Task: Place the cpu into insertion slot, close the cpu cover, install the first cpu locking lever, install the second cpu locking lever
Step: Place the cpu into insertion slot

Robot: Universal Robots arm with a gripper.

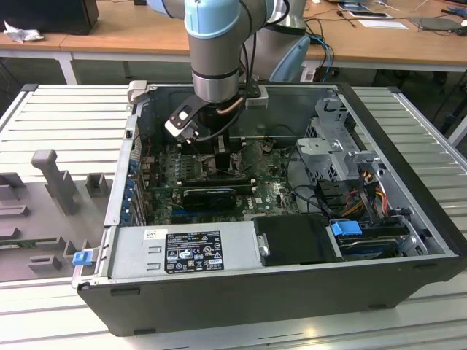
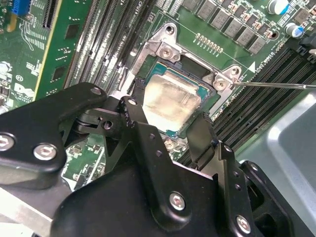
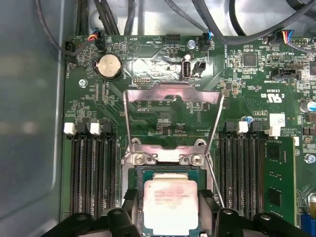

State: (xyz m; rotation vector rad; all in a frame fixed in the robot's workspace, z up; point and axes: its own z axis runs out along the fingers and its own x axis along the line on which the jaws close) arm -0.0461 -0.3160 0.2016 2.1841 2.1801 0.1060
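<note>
My gripper [image 2: 166,120] reaches down inside the open dark grey metal computer case [image 1: 408,219], and its two black fingers [image 2: 137,118] hang open around the cpu [image 2: 170,101], a small flat square chip with a pale silvery metal top. The cpu lies flat in the insertion slot [image 3: 164,170], the square dark socket recess with a thin rim set into the green circuit board [image 3: 163,123].

The cpu cover [image 3: 173,94], a thin silvery metal frame with a square window, stands lifted off the socket on the side away from my fingers, hinged at two screws. A thin steel locking lever [image 3: 213,173] slants down just beside one finger; in the second wrist view a thin lever [image 2: 276,85] juts out from the socket's corner.

Long black memory slots [image 3: 91,173] run close along both sides of the socket, leaving my fingers little room. A round silver coin battery [image 3: 110,65] and dark cables [image 3: 222,24] sit beyond the cover. In the exterior view a silver power supply box [image 1: 186,248] lines the near wall, with a long black card [image 1: 209,195] between it and my wrist.
</note>
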